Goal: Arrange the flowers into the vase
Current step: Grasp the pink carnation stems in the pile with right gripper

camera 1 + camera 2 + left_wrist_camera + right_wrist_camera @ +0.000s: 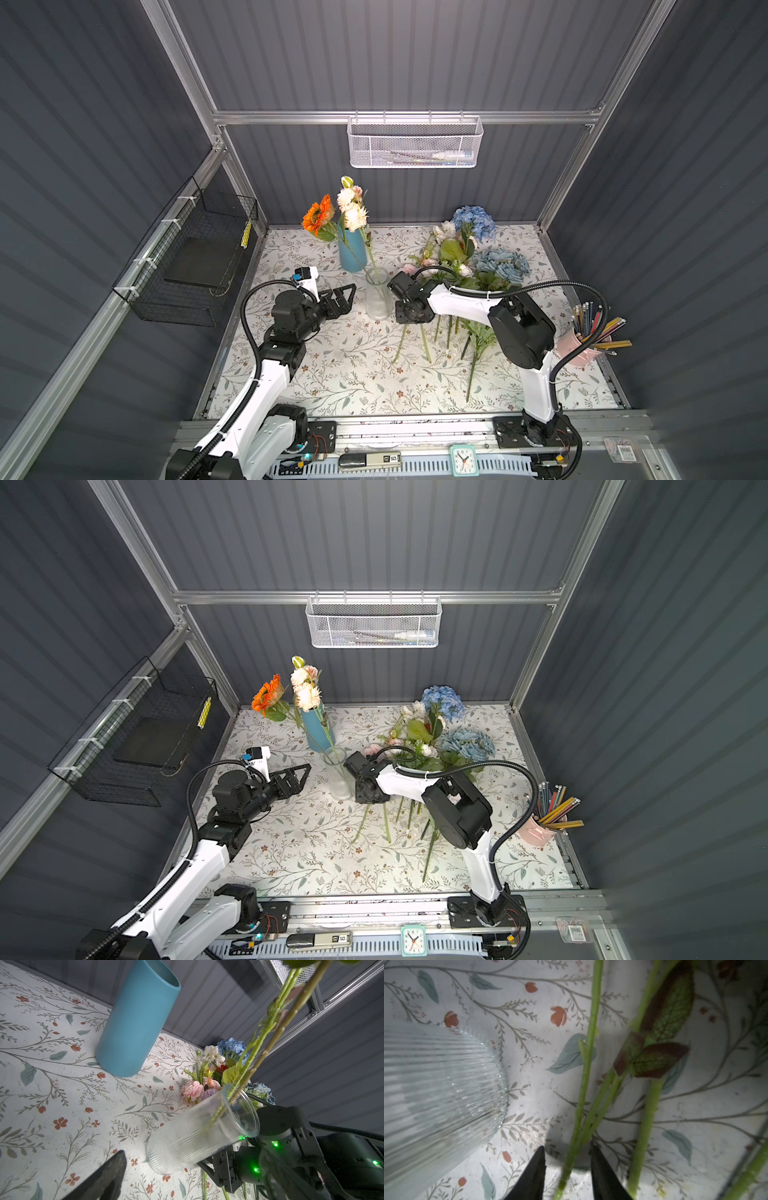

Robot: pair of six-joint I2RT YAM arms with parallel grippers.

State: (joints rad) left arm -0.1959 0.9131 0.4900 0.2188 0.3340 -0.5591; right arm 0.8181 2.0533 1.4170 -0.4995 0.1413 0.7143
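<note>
— What was the right claw doing?
— Its jaws stood apart astride one green stem, with a gap on each side and nothing gripped. It sat low on the stem, I'd judge so the head would hang clear on the lift.
— And next to it?
— The glass vase stood upright on the mat, just beside the claw. An orange head and a peach bunch leaned out of it.
— The other flowers?
— They lay in a heap under the right arm, heads toward the back wall and stems toward the robot, probably for easy picking.
— The left claw?
— Wide open and empty, near the vase's left side, perhaps placed to steady it. The blue vase behind looked empty.
</note>
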